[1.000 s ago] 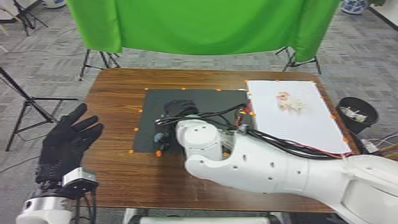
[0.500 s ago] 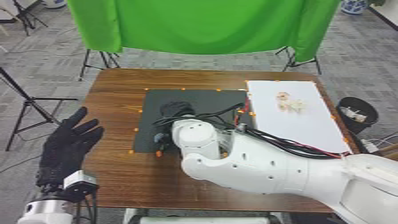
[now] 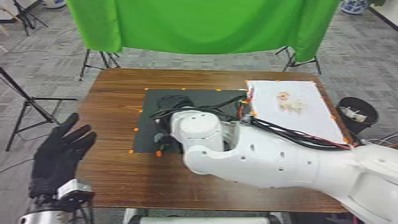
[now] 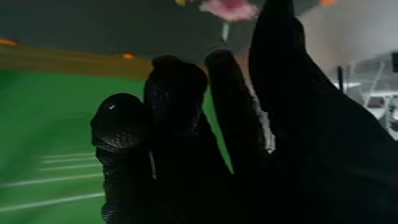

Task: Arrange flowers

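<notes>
The picking-up of a flower seems to be the step in hand; next, the right hand (image 3: 171, 102) would need to be lined up with a stem and closed round it. A pink bloom (image 4: 230, 8) on a thin, pale stem is seen past the fingertips, against the dark mat (image 3: 205, 95). Small, pale flowers (image 3: 290, 103) are laid on the white sheet (image 3: 311, 131). Both the right hand and left hand (image 3: 59, 157) are held loosely extended, with nothing visibly gripped

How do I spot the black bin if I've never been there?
Find the brown table, then the white board on its right side. Just past that edge, a round black bin sits on the floor. It's hollow with pale stuff inside, while the board is flat.
</notes>
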Tool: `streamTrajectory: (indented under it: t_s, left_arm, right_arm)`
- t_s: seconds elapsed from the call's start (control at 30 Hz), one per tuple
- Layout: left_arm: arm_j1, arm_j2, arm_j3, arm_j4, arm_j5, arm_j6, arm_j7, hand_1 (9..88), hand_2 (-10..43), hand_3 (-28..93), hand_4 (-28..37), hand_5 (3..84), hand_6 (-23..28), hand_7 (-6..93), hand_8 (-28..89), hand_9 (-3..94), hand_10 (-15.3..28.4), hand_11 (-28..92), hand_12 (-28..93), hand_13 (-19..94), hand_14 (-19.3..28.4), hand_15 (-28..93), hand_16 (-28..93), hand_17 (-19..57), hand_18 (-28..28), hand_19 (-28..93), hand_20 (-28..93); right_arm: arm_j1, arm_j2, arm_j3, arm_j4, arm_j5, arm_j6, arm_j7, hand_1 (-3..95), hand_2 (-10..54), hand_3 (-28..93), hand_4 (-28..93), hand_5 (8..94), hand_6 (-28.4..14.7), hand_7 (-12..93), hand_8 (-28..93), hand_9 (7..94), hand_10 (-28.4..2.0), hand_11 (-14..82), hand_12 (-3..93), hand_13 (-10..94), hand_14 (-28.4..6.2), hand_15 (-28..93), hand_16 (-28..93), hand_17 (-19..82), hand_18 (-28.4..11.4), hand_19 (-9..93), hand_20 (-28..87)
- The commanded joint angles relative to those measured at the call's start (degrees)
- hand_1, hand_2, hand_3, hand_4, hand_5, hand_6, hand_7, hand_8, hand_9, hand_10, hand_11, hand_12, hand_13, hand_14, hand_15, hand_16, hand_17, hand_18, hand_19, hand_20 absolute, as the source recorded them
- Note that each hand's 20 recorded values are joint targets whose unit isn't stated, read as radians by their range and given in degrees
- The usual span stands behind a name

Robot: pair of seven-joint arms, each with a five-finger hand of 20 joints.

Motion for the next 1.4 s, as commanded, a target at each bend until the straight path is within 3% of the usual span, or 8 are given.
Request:
streamTrajectory:
  t_s: [0.03,0.4,0.5,0.7,0.77,0.93,1.17,1.4]
  left_arm:
    - [2.19,2.51,-0.32,-0.98,-1.59,1.63,1.41,28.7,6.1,64,-22.3,37.3,9.4,10.8,-8,33.7,19.5,32,11,22,26.1,61,-13,-8.7,23.4,47,10]
    - [3.01,5.6,0.23,-1.23,-3.85,2.69,4.36,27.9,6.2,63,-23.2,36.9,9.1,10.5,-8,32.5,18.9,30,11,23,24.8,56,-13,-8.7,23.7,47,10]
    - [1.59,5.0,0.85,-1.07,-2.5,1.91,2.24,27.5,6.1,63,-23.3,36.8,9.0,10.3,-8,31.8,18.6,29,11,22,25.0,55,-12,-8.8,23.7,47,10]
    - [0.74,5.6,1.13,-1.3,-2.07,1.99,1.88,27.4,6.2,63,-23.6,36.7,8.9,10.3,-8,31.6,18.6,28,12,22,25.2,55,-11,-8.9,23.6,46,10]
    - [0.38,6.25,1.7,-1.14,-3.04,2.23,2.45,27.4,6.3,63,-23.5,36.7,8.9,10.3,-8,31.5,18.6,28,12,22,25.4,56,-11,-8.9,23.6,46,10]
    - [0.01,5.88,2.37,-0.96,-3.36,2.18,2.46,27.5,6.4,63,-23.5,36.7,9.0,10.4,-8,31.7,18.7,29,12,22,25.5,56,-11,-8.9,23.5,46,10]
    - [-0.56,4.06,1.64,-1.03,-2.07,1.71,0.19,27.6,6.5,64,-23.5,36.7,9.0,10.7,-8,31.8,18.8,29,12,22,25.7,57,-11,-8.8,23.4,46,10]
    - [-0.42,4.18,1.81,-0.95,-2.4,1.74,0.65,27.8,6.6,64,-23.5,36.8,9.1,10.7,-8,32.0,18.9,29,12,22,25.7,57,-12,-8.8,23.4,47,10]
  right_arm:
    - [5.22,12.2,8.42,-5.7,5.99,-0.75,-3.16,40.2,-6.8,77,-21,47.5,-8.8,14,-9,45.6,-23.3,13.0,14.4,63,-12.5,82,10,49,-16.6,93,32]
    - [5.19,29.63,7.83,-4.4,10.35,3.84,-1.47,34.0,-3.0,76,-22,42.3,-6.7,14,-9,45.1,-22.6,11.6,14.7,64,-11.8,81,10,48,-16.5,93,29]
    - [4.23,32.72,8.08,-2.92,11.86,5.93,-0.33,33.4,-2.7,76,-22,42.0,-6.7,14,-9,45.2,-22.5,11.7,14.7,64,-11.7,81,10,49,-16.5,93,29]
    - [3.65,38.58,8.16,-0.66,12.34,9.51,1.55,33.2,-2.2,76,-22,42.2,-6.6,15,-9,46.0,-21.6,12.7,14.8,65,-11.1,81,9,48,-16.5,93,29]
    - [3.61,40.54,7.67,-0.33,12.64,9.59,1.75,33.3,-2.1,77,-22,42.6,-6.4,16,-10,46.6,-21.2,13.3,14.8,65,-10.9,81,9,48,-16.6,93,29]
    - [1.48,41.65,8.85,1.25,13.83,9.71,1.82,33.6,-2.4,78,-23,44.0,-5.6,17,-10,47.8,-20.3,14.3,14.8,65,-10.4,82,10,48,-16.6,93,29]
    - [-2.29,40.04,10.66,1.96,12.8,9.16,1.51,34.1,-2.4,79,-23,47.7,-4.4,19,-11,50.8,-18.3,15.9,14.8,67,-9.8,81,10,48,-16.8,93,30]
    - [-1.76,37.47,8.63,1.34,8.64,7.91,3.6,32.9,-1.4,79,-23,48.1,-2.6,18,-12,57.8,-18.4,35.4,18.8,70,-7.5,86,14,51,-17.2,93,39]
